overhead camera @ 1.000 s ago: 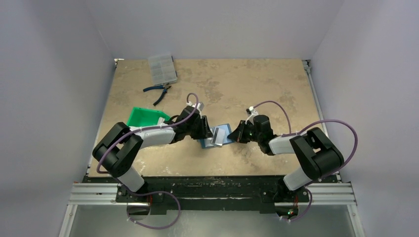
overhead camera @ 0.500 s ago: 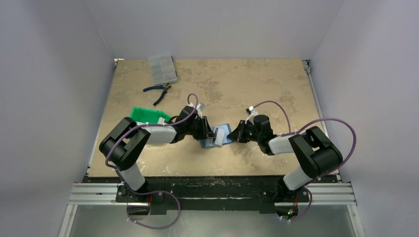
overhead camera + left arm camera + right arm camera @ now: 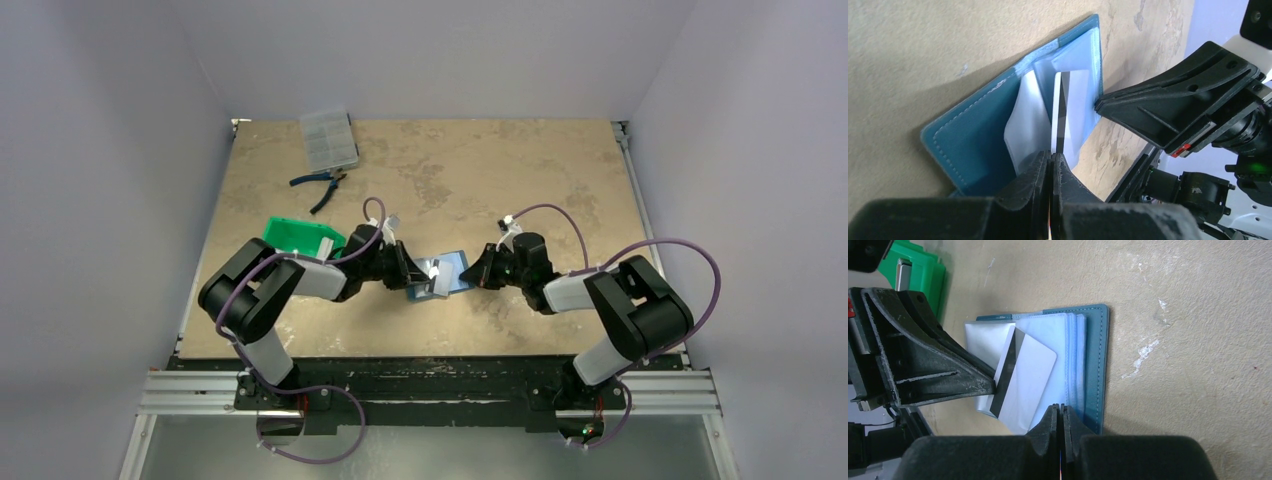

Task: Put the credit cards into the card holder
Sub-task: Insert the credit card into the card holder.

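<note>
The teal-blue card holder [image 3: 455, 262] lies open on the table between the two arms, its shiny pockets [image 3: 990, 337] facing up. A white credit card [image 3: 1030, 375] with a black stripe stands tilted over those pockets. My left gripper [image 3: 1052, 156] is shut on the card's near edge, and the card [image 3: 1058, 115] shows edge-on in the left wrist view. My right gripper [image 3: 1062, 409] is shut on the edge of a clear pocket leaf at the card holder's [image 3: 1095, 360] right side. In the top view the left gripper [image 3: 420, 272] and the right gripper [image 3: 468, 277] face each other across it.
A green plastic tray [image 3: 297, 237] sits just behind the left forearm, with a pale card-like piece [image 3: 900, 270] standing in it. Blue-handled pliers [image 3: 322, 185] and a clear compartment box [image 3: 328, 138] lie at the back left.
My left gripper has closed onto the card and dropped lower and slightly left. The right gripper has stayed shut in place.
</note>
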Controlling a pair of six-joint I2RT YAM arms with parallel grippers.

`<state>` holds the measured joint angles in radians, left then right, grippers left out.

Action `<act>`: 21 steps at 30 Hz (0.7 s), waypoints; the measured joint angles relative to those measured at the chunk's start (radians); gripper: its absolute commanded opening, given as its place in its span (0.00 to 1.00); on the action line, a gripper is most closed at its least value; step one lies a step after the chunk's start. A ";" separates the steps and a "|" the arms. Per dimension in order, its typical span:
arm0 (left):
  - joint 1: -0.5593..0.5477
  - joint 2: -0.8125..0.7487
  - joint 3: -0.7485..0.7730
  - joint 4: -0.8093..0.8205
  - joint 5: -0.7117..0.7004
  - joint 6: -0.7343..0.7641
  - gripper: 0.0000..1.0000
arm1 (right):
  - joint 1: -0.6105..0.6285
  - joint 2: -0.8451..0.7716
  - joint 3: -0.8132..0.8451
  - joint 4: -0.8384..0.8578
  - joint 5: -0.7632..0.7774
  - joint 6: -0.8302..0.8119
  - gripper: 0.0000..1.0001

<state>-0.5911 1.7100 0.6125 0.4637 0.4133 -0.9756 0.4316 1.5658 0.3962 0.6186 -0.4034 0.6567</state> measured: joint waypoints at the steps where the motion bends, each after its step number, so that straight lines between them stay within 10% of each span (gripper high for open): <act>1: 0.004 0.000 -0.018 0.025 0.003 -0.011 0.00 | 0.000 0.001 0.000 0.002 -0.002 0.000 0.02; 21: 0.009 -0.004 -0.209 0.354 -0.082 -0.215 0.00 | 0.000 0.018 0.000 0.027 -0.013 0.001 0.02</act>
<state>-0.5819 1.7058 0.4038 0.8173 0.3309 -1.1904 0.4316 1.5833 0.3962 0.6453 -0.4168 0.6579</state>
